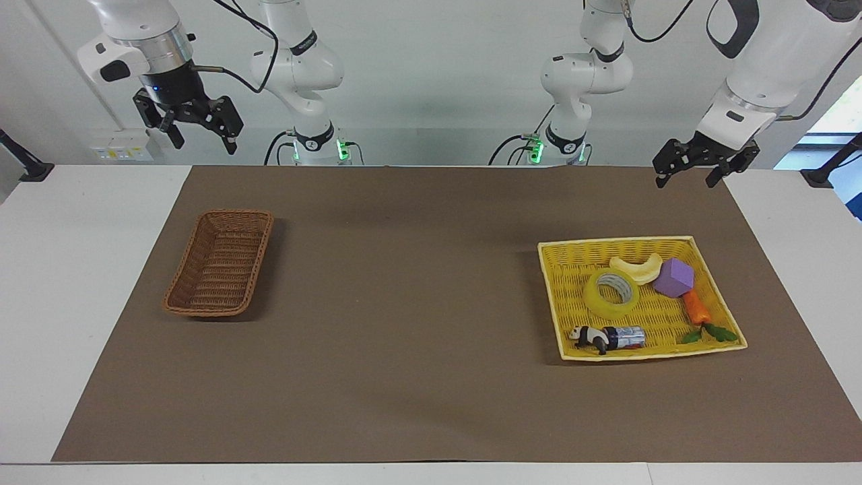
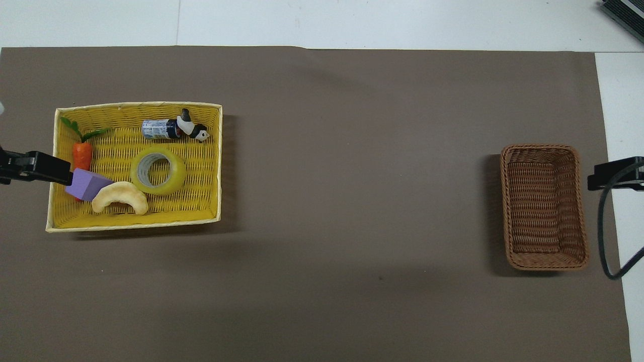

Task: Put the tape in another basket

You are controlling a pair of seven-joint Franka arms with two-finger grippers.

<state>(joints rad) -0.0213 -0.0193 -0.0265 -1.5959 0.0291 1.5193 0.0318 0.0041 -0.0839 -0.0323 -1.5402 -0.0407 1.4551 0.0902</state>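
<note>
Tape (image 1: 611, 294) lies flat in yellow tray (image 1: 715, 283) at left arm's end, w/ crescent piece (image 1: 637, 267) and purple block (image 1: 673, 277) just beside it, carrot (image 1: 697, 309), panda (image 1: 590, 337) and small can (image 1: 624, 336) near. Brown basket (image 1: 220, 262) sits well apart, at right arm's end. Left gripper (image 1: 693, 172) hangs over yellow tray's outer end, fingers spread, holding nothing; right gripper (image 1: 201, 135) is raised, spread too. Overhead view cuts both grippers off at its edges.

A white table (image 1: 81, 269) carries a wide brown mat (image 1: 404, 303). A pale wall (image 1: 438, 74) rises above (a socket strip (image 1: 121, 153) below the right gripper (image 1: 202, 141)).
</note>
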